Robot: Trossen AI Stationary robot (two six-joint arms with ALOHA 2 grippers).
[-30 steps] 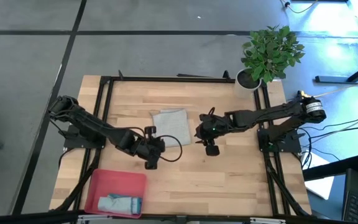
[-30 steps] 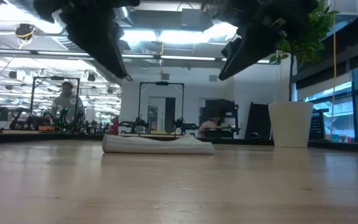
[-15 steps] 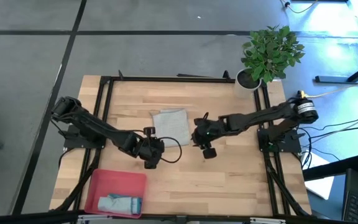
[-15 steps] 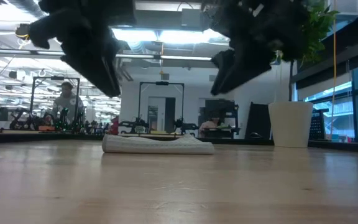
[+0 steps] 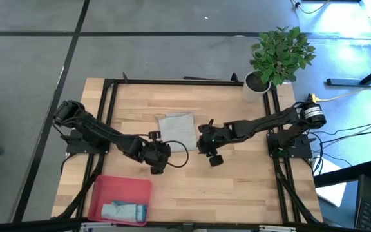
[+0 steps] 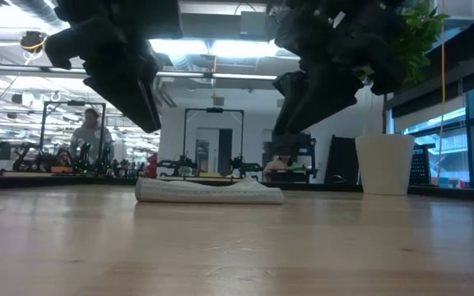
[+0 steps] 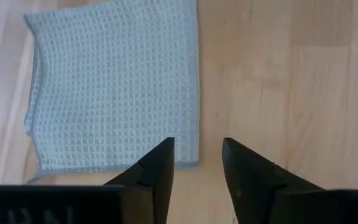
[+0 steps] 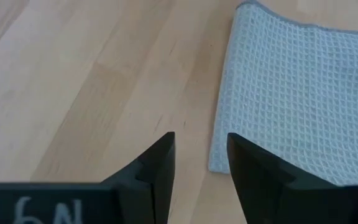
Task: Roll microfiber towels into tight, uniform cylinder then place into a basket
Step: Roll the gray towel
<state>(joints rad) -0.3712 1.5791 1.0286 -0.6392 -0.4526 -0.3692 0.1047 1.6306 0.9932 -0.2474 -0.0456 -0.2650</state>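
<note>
Two hands close on flat light-grey waffle-weave towel [image 5: 177, 127].
Left hand [image 7: 197, 163] and right hand [image 8: 201, 163], fingers apart and empty beside the towel's near corners, could pinch unevenly, skewing the roll.

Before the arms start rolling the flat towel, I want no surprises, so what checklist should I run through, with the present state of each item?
1. Light grey waffle-weave towel lies flat on the wooden table: ok.
2. Left gripper empty, fingers apart, above the towel's near edge: ok.
3. Right gripper empty, fingers apart, by the towel's right-hand corner: ok.
4. Both grippers clear of the table, not yet touching the towel: ok.
5. Pink-red plastic basket has spare room beside the rolled pale blue-teal towel in it: ok.
6. Towel edges square and even for a uniform roll: cannot tell.
</note>
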